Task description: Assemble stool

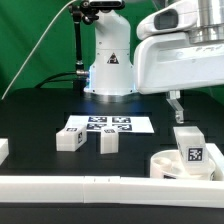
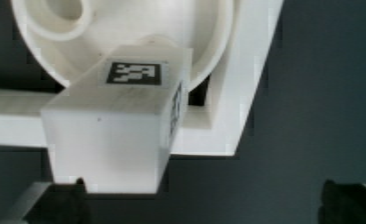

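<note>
The round white stool seat (image 1: 165, 166) lies at the exterior view's right, against the front rail. One blocky tagged leg (image 1: 190, 148) stands upright on it. Two more legs (image 1: 68, 139) (image 1: 108, 143) lie loose on the table in front of the marker board. My gripper (image 1: 176, 112) hangs open just above and behind the standing leg, holding nothing. In the wrist view the leg (image 2: 118, 125) with its tag rises from the ribbed seat (image 2: 82, 35). Its near end sits close to one dark fingertip (image 2: 55, 205), with the gripper (image 2: 206, 208) open wide.
The marker board (image 1: 106, 125) lies mid-table before the robot base (image 1: 108, 70). A long white rail (image 1: 90, 186) runs along the front edge, seen also in the wrist view as the rail (image 2: 233, 110). A white block (image 1: 3, 150) sits at the left edge.
</note>
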Tool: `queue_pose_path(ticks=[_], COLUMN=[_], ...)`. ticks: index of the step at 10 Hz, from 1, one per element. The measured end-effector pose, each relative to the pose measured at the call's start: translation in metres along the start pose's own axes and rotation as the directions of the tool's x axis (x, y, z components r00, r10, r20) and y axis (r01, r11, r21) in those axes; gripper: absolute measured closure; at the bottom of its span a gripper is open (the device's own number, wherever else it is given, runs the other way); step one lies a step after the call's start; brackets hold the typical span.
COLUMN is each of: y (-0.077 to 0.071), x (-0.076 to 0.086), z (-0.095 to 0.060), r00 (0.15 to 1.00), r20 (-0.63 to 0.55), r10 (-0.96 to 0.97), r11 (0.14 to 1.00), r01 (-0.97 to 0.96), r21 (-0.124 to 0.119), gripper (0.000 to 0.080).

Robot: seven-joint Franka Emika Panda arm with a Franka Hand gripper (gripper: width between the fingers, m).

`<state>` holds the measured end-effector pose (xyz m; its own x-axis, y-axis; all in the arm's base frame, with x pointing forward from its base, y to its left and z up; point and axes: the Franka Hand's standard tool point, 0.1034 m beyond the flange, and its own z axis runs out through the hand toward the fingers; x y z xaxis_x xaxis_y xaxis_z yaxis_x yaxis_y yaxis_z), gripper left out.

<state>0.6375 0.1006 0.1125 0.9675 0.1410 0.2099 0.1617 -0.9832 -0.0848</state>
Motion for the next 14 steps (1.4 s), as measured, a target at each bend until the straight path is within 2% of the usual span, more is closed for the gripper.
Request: queue_pose_path(ticks=[2,6,7,8,10,11,14], y=[-0.002,0.002,0.002,0.003,0.004,0.005,0.011], x=[0.005,0.004,0.004,0.004,0.002,0.0,-0.004], z=[-0.004,-0.003,-0.003,-0.002,0.002,0.006,0.012], r00=[0.989,0.908,0.835,0.786,0.625,0.585,0.372], r20=[0.013,0.023,0.039,0.047,0.076,0.084,0.119], r10=[-0.147,-0.418,-0.549,-0.616,-0.777,-0.807,-0.92], r11=[0.989,0.908,0.835,0.786,0.625,0.585,0.375], r01=[0.147,0.418,0.55,0.618,0.78,0.811,0.927], r21=[-0.012,-0.017,-0.029,-0.03,-0.025,-0.018,0.002], gripper=[0.0151,0.0151,0.0151,0.0151,0.0151,0.0151,0.0151])
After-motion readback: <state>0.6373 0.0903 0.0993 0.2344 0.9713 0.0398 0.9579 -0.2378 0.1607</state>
